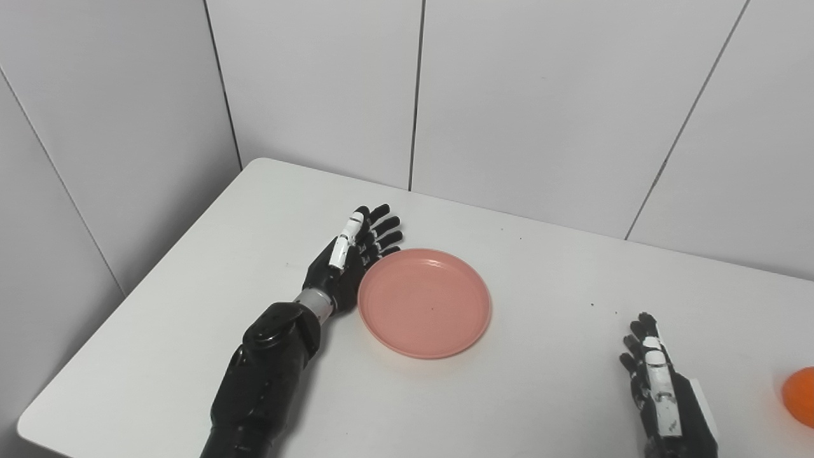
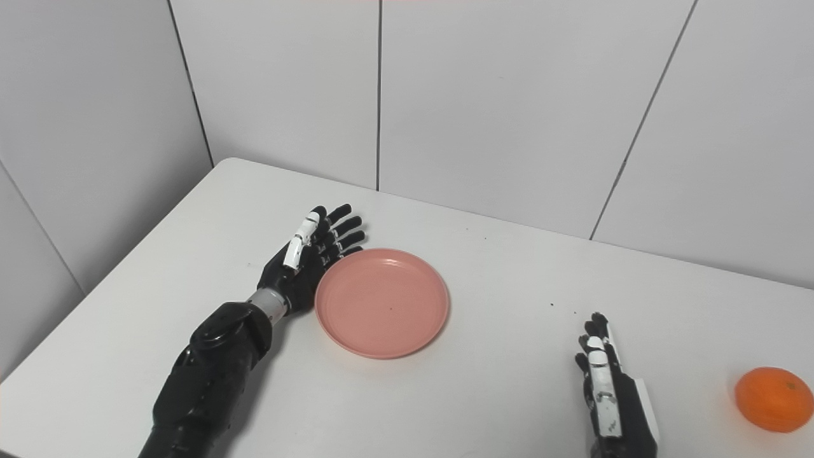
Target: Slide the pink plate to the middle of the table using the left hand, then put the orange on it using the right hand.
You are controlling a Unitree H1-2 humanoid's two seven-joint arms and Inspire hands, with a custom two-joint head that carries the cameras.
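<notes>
Your left hand [image 1: 346, 257] stands edge-on against the pink plate's [image 1: 424, 303] left rim, fingers spread, gripping nothing. Your right hand [image 2: 610, 391], fingers extended and empty, rests between plate and orange [image 2: 773, 399].

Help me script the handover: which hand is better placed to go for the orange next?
The right hand. It waits open near the table's right front, with the orange just to its right and nothing between them. The left hand is flat against the left rim of the plate, far across the table.
</notes>
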